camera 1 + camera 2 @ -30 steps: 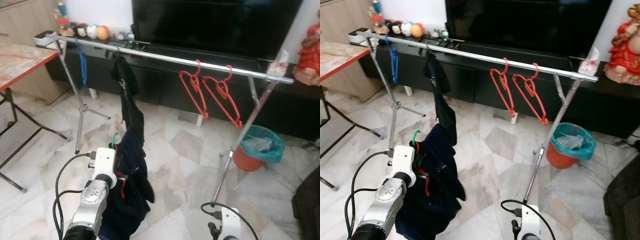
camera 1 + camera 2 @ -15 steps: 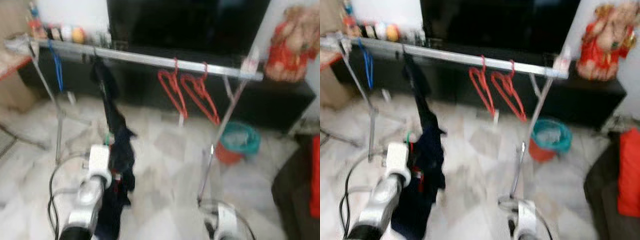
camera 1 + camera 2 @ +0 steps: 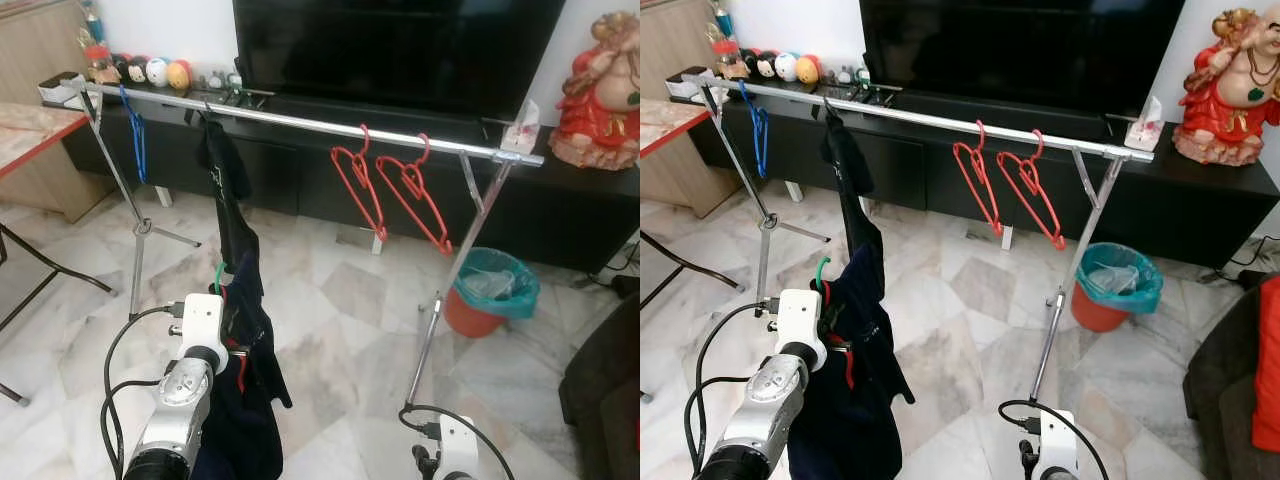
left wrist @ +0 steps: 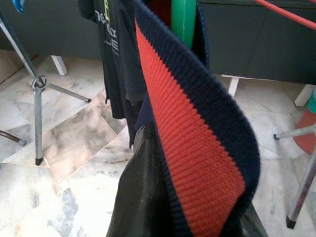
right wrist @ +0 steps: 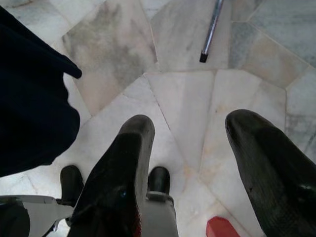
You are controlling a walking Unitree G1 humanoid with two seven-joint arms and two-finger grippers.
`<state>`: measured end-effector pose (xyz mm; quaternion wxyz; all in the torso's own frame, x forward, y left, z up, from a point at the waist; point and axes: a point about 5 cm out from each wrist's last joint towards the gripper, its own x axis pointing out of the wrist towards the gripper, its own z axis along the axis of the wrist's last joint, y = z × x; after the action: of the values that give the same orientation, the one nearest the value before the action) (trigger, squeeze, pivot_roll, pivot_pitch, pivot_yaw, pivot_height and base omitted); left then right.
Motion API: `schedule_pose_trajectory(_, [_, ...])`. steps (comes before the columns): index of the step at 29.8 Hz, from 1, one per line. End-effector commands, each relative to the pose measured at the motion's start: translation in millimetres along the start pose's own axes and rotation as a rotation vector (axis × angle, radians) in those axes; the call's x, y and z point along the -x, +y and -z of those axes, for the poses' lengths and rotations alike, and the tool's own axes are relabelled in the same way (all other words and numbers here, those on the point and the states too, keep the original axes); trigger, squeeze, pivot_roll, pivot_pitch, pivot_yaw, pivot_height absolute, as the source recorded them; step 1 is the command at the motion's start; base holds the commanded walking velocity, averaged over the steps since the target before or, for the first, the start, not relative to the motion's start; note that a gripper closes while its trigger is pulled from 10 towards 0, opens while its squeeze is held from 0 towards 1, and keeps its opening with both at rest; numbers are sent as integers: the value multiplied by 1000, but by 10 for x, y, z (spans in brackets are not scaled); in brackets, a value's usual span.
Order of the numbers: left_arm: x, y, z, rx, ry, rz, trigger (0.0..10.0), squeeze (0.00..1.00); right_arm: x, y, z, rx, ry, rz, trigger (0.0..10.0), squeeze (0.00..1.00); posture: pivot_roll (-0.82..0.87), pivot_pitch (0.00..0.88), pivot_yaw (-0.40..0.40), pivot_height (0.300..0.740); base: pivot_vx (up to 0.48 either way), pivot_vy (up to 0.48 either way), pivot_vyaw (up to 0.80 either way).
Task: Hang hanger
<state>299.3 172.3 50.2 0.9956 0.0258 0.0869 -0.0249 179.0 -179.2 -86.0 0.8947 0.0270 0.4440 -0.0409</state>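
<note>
A green hanger point(image 3: 222, 272) carrying a dark navy garment point(image 3: 855, 380) with a red-lined collar point(image 4: 192, 148) hangs from my left gripper point(image 3: 840, 345), which is shut on it, low and in front of the silver rail point(image 3: 300, 120). The garment hides the fingers. On the rail hang a blue hanger point(image 3: 135, 140), a black shirt point(image 3: 228, 190) and two red hangers point(image 3: 358, 185) point(image 3: 415, 200). My right gripper point(image 5: 190, 123) is open, low over the marble floor, with nothing between its fingers point(image 5: 123, 168).
The rack stands on tripod legs point(image 3: 140, 230) and a slanted right post point(image 3: 440, 300). An orange bin with a teal liner point(image 3: 490, 290) sits behind that post. A folding table point(image 3: 30, 125) is at left, a dark sofa point(image 3: 605, 380) at right, the TV cabinet point(image 3: 560, 200) behind.
The whole picture has shifted and cleared after a blurred frame, so the camera moved. The navy garment stays in my left gripper; the right arm stays low.
</note>
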Motion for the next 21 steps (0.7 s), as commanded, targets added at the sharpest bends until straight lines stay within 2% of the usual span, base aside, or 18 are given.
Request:
schedule_pose_trajectory(1, [-23,48,-101,3,-50,-20,10000,0,-6,-3,-27,11,-3,-3,10000,0,0,0,-33,740,360,0,0])
schedule_pose_trajectory(21, [-26,79,-134,4,-69,-33,10000,0,-6,4,-19,5,4,-12,10000,0,-1,0,-32,740,386,0,0])
